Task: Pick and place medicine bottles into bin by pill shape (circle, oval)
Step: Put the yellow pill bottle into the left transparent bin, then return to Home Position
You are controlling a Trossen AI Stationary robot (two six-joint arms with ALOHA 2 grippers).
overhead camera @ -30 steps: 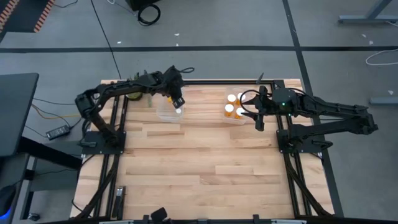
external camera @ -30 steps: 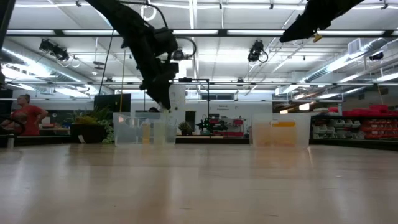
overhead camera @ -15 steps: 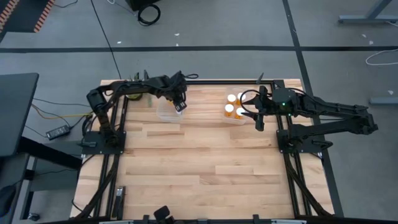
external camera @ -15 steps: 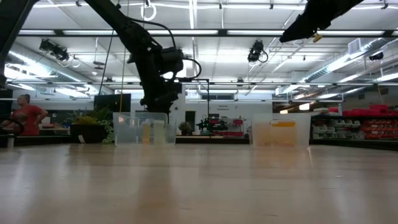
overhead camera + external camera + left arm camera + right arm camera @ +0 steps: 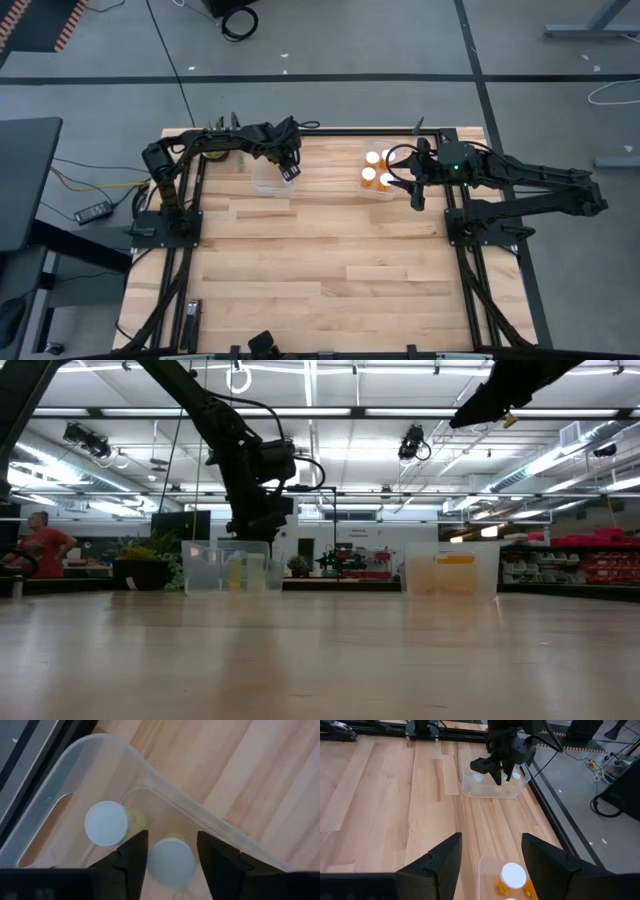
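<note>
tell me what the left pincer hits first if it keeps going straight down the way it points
Likely the white-capped bottle between the left pincer's open fingers, inside the clear bin; depth is unclear.

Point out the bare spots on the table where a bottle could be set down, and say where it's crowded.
Free: the wooden table in front of both bins, and the strip between the left bin and right bin. Crowded: the left gripper over the left bin, the right gripper beside the right bin.
</note>
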